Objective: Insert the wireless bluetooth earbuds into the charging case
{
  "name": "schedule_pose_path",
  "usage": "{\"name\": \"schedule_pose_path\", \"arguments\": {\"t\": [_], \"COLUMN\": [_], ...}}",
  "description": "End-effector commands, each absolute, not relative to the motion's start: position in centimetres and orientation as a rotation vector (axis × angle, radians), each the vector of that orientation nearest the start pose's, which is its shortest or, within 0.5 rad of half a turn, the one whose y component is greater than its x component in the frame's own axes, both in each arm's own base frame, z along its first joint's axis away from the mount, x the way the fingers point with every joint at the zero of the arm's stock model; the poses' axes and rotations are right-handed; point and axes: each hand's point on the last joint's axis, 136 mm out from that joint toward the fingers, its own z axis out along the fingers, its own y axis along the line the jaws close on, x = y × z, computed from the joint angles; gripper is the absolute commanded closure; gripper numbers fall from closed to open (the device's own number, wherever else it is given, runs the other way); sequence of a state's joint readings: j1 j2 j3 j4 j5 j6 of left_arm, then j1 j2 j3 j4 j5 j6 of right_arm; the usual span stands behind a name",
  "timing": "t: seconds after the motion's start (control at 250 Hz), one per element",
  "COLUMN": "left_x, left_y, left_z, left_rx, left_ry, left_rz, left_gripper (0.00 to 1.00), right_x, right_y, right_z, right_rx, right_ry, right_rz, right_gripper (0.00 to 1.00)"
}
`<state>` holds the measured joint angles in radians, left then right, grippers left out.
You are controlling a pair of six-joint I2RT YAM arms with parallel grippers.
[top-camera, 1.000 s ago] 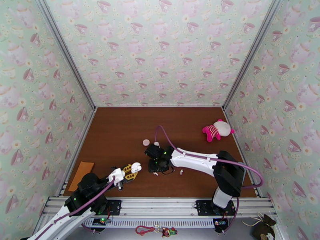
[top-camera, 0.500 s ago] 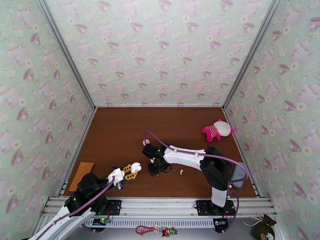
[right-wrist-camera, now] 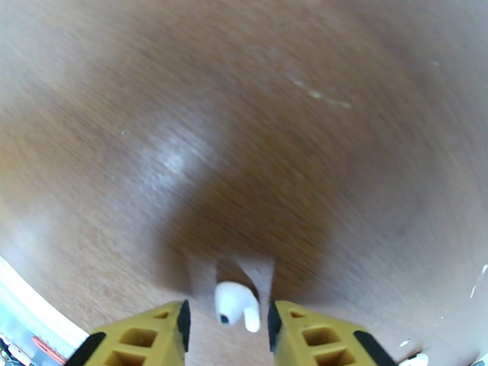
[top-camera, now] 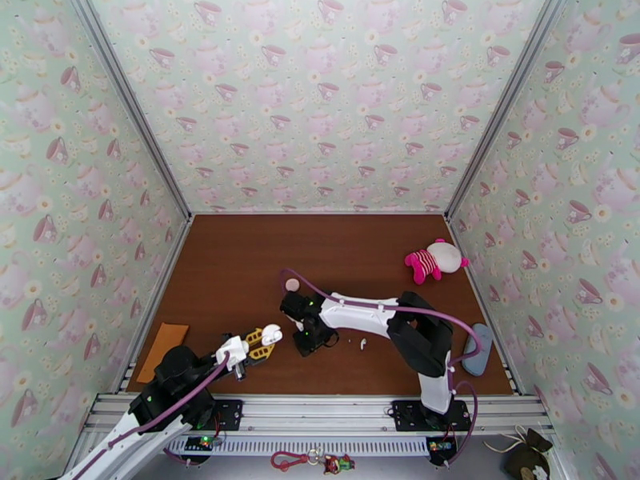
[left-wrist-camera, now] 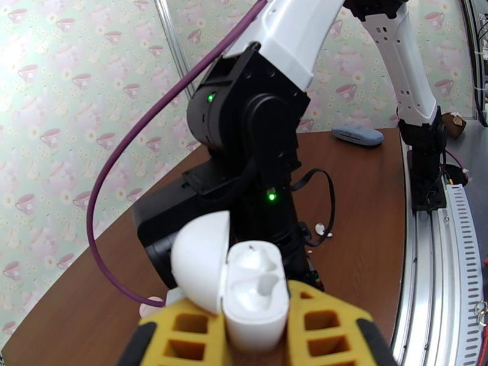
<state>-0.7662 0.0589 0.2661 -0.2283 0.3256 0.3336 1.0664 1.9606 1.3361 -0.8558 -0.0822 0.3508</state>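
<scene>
**A:** Left side first. Where is the case?

**B:** The white plastic charging case [left-wrist-camera: 255,300], domed lid flipped open, is pinched upright between the yellow fingers of the left gripper [left-wrist-camera: 253,330]. It is raised off the brown wooden table [top-camera: 240,266] near the front edge. My judgement is that it is held with the sockets facing up so an earbud can go straight in from above.

**A:** Are the sockets filled?

**B:** They look empty from the left wrist view. I can't vouch for the deeper recess.

**A:** And the right side?

**B:** The right gripper [right-wrist-camera: 227,324] is down at the tabletop, near the charging case. A tiny white earbud with a short stem [right-wrist-camera: 236,303] lies between its yellow fingers. The jaws are spread, with a sliver of gap on each side and no contact that I can see. Straddling it like that probably centres it for a pinch.

**A:** Any other earbuds?

**B:** A second small white earbud [top-camera: 362,343] lies on the table just right of the right wrist.

**A:** What stage is this?

**B:** Pick-up, with nothing inserted yet. The risk is that such a small, smooth part skids or twists as the jaws meet. Stem direction will matter at the socket.

**A:** Any clutter?

**B:** A pink plush toy [top-camera: 434,260] and a blue-grey oval pouch [top-camera: 478,348], both well apart from the work.
</scene>
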Motion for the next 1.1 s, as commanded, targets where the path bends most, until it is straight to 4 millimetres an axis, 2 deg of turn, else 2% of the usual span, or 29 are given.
{"name": "schedule_pose_path", "arguments": {"t": [0.0,0.128,0.284,0.464,0.548,0.768,1.096], "left_x": [11.9,11.9,12.0,12.0,12.0,12.1,12.0], "left_y": [-19.3,-19.3,-19.3,-19.3,-19.3,-19.4,-19.4], "left_z": [23.1,23.2,23.1,23.0,22.9,22.9,22.8], "left_rx": [1.068,1.067,1.067,1.069,1.070,1.069,1.074], "left_ry": [1.214,1.213,1.218,1.221,1.223,1.229,1.228], "left_rz": [-0.596,-0.595,-0.593,-0.594,-0.594,-0.593,-0.599], "left_gripper": [1.00,1.00,1.00,1.00,1.00,1.00,1.00], "right_x": [17.6,17.7,17.6,16.9,16.6,16.3,15.6], "right_y": [34.1,34.0,33.6,33.2,33.2,33.5,33.3], "right_z": [1.7,1.3,1.1,0.5,0.3,-0.1,-1.9], "right_rx": [-1.103,-1.082,-1.019,-0.845,-0.748,-0.635,-0.477], "right_ry": [2.893,2.903,2.935,3.046,3.085,3.128,3.204], "right_rz": [0.159,0.140,0.117,0.102,0.119,0.129,0.130], "right_gripper": [0.61,0.67,0.68,0.67,0.71,0.76,0.75]}}
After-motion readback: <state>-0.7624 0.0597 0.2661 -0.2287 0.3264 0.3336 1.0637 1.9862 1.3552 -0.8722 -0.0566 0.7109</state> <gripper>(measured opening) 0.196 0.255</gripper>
